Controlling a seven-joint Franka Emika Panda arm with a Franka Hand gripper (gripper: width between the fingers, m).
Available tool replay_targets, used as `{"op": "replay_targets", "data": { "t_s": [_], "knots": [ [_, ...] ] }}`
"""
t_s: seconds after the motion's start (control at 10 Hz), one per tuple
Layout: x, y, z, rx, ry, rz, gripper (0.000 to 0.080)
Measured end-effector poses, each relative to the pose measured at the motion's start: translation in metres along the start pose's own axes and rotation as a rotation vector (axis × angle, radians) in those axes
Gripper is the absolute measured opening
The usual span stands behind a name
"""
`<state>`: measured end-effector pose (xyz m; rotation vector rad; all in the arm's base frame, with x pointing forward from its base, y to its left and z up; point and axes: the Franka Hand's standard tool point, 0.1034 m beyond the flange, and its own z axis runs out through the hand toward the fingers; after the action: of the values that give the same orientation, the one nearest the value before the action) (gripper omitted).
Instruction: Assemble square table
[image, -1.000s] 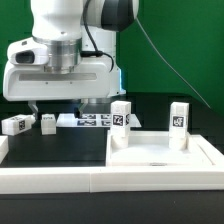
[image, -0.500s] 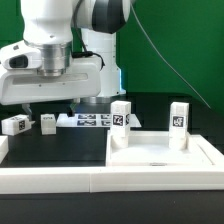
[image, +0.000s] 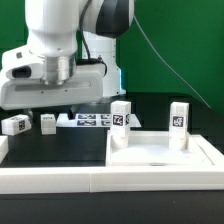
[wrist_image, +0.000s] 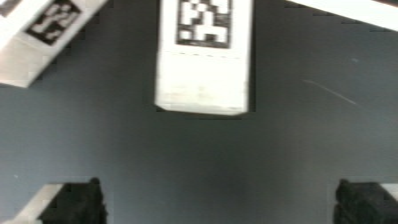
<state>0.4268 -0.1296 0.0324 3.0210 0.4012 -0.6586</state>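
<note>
Bright, even light bleaches the white square table (image: 160, 162) in the exterior view. From my wrist, a tagged leg (wrist_image: 205, 75) looks soft, my fingertips (wrist_image: 71, 205) dark and blurred.

The arm (image: 62, 40) runs out past the exterior view's upper edge. A leg (image: 121, 115) hides part of the marker board (image: 88, 119) behind it. The wrist view is blurred: the middle leg (wrist_image: 205, 70) and a second leg (wrist_image: 39, 40) are cut by the edge, and of the gripper (wrist_image: 222, 203) only two dark fingertips (wrist_image: 71, 203) show.
</note>
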Motion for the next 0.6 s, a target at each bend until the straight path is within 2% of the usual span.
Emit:
{"op": "replay_targets", "data": {
  "t_s": [0.4, 0.6],
  "knots": [
    [0.003, -0.003, 0.005, 0.029, -0.181, -0.005, 0.0649],
    [-0.005, 0.006, 0.017, 0.010, -0.291, -0.024, 0.0649]
  ]
}}
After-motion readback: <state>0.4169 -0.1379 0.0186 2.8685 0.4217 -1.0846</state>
